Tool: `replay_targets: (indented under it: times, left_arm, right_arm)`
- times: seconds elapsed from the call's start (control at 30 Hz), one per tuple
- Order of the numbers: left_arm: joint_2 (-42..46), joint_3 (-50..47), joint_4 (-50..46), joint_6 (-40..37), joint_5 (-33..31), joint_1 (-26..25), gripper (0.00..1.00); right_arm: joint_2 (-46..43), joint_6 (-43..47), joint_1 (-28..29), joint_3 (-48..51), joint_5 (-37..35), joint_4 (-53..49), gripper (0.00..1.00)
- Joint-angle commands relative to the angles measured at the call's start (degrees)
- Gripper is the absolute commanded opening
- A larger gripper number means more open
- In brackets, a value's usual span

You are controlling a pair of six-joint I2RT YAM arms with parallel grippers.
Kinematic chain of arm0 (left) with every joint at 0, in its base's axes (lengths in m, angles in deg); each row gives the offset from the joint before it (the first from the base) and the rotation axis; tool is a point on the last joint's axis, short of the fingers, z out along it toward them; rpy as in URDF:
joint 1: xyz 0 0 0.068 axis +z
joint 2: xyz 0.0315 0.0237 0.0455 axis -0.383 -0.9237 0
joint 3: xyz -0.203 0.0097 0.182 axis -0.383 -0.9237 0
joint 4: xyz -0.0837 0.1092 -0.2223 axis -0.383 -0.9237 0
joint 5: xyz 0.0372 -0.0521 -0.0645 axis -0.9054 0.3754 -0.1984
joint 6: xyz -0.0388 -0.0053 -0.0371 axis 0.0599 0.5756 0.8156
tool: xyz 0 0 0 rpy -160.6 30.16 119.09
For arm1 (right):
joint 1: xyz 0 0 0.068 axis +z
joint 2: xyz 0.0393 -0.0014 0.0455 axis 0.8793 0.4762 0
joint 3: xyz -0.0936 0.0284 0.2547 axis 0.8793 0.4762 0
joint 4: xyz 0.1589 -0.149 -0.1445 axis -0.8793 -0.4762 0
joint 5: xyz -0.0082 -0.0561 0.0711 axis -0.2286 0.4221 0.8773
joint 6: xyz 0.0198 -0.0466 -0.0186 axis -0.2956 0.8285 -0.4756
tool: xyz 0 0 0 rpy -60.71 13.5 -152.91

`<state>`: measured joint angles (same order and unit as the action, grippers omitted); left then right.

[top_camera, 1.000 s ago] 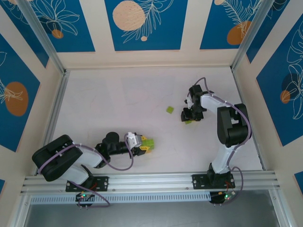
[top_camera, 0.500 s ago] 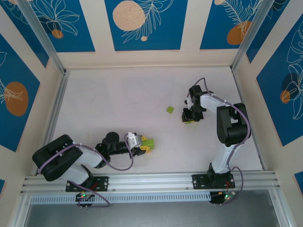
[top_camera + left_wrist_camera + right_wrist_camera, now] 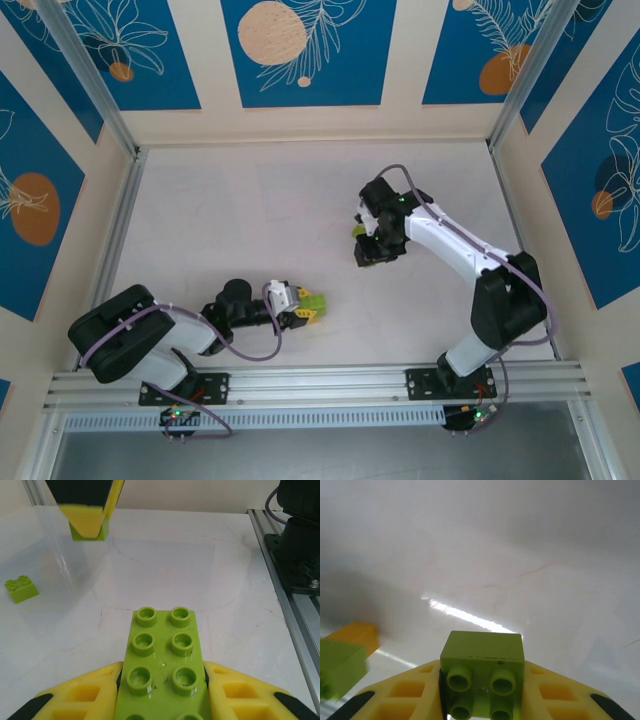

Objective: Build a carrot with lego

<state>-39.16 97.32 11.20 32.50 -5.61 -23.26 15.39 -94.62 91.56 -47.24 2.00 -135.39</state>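
Leftward across the table [image 3: 230,220] swung the right gripper [image 3: 366,248], pinching a square lime-green brick [image 3: 482,652]; the left gripper [image 3: 163,680] stayed clamped on a long lime-green brick [image 3: 161,645].

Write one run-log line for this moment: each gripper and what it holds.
left gripper: shut on long brick | right gripper: shut on small brick | loose brick: on table

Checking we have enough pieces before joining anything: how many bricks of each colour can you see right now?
Green bricks: 3, the long brick in the left gripper, the small brick in the right gripper, the loose brick on the table.
Orange bricks: 0.
Total: 3.
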Motion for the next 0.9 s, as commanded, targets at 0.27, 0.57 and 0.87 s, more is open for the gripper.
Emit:
replay_targets:
  times: [0.27, 0.57, 0.87]
  left_arm:
    - [-0.6, 0.1, 2.2, -1.0, 1.8, 0.3, 0.31]
    - [-0.4, 0.0, 2.4, -1.0, 2.1, 0.3, 0.3]
    - [-0.2, 0.0, 2.0, -1.1, 2.3, 0.3, 0.3]
  right_arm:
    - [-2.0, -22.1, 17.1, -6.0, 2.6, -11.0, 0.29]
    - [0.6, -32.5, 25.4, -5.2, -1.5, -4.4, 0.26]
    - [2.8, -32.7, 26.4, -5.1, -2.9, -2.5, 0.27]
